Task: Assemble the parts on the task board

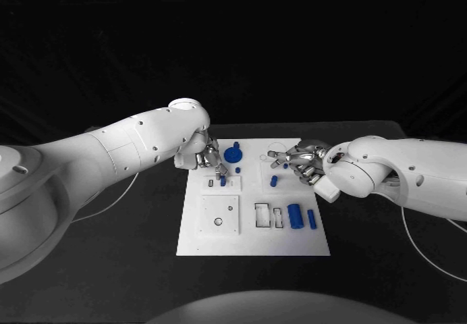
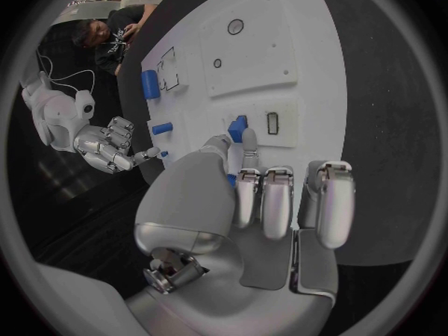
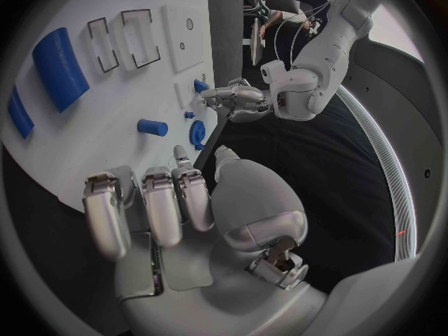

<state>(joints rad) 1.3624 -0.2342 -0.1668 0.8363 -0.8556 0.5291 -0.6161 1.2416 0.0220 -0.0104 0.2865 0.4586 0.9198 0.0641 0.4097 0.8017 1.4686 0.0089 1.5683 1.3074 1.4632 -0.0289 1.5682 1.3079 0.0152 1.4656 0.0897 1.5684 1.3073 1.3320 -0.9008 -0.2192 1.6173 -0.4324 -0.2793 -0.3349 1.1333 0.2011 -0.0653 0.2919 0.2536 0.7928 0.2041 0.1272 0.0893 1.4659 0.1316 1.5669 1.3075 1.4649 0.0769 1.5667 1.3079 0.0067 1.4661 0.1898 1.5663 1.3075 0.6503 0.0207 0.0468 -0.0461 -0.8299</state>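
The white task board (image 1: 253,233) lies in the middle of the table. My left hand (image 1: 207,160) hovers over its far left part and pinches a small blue part (image 2: 238,128) between thumb and a finger, right beside a narrow slot (image 2: 272,123). My right hand (image 1: 299,162) hangs over the far right part with its fingers apart and nothing in them. One finger reaches toward a tiny blue piece (image 2: 164,154). A round blue part (image 1: 233,154) sits between the hands. A blue peg (image 1: 275,180) lies just in front of the right hand.
A thick blue cylinder (image 1: 295,216) and a thin blue bar (image 1: 312,218) lie at the board's near right. Two rectangular cut-outs (image 1: 264,214) are beside them. A square plate with a round hole (image 1: 218,221) is at the near left. Black table surrounds the board.
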